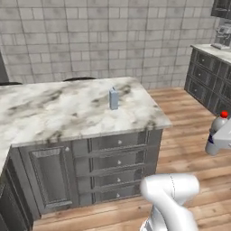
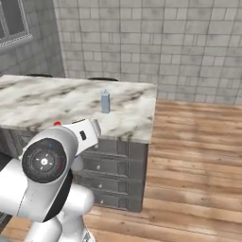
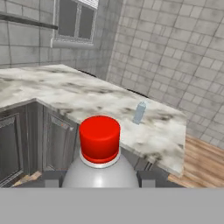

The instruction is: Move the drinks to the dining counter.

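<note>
The light blue-grey carton (image 1: 113, 99) (image 2: 105, 101) (image 3: 139, 112) stands upright on the dining counter (image 1: 54, 113) (image 2: 47, 101) (image 3: 65, 92), near its right end. The greyish bottle with a red cap (image 1: 217, 134) (image 3: 99, 151) hangs in the air in front of the counter, above the wooden floor. My gripper (image 1: 224, 140) (image 3: 99, 179) is shut on the bottle's body, with a dark finger on either side of it. In the right base view my own arm covers the bottle, apart from a sliver of red cap (image 2: 57, 124).
Dark grey panelled cabinets with drawers (image 1: 119, 160) front the counter. Another run of dark cabinets (image 1: 210, 81) under a marble top stands along the right wall. Two dark stool tops (image 1: 79, 79) peek over the counter's far edge. Open wooden floor (image 2: 194, 156) lies to the right.
</note>
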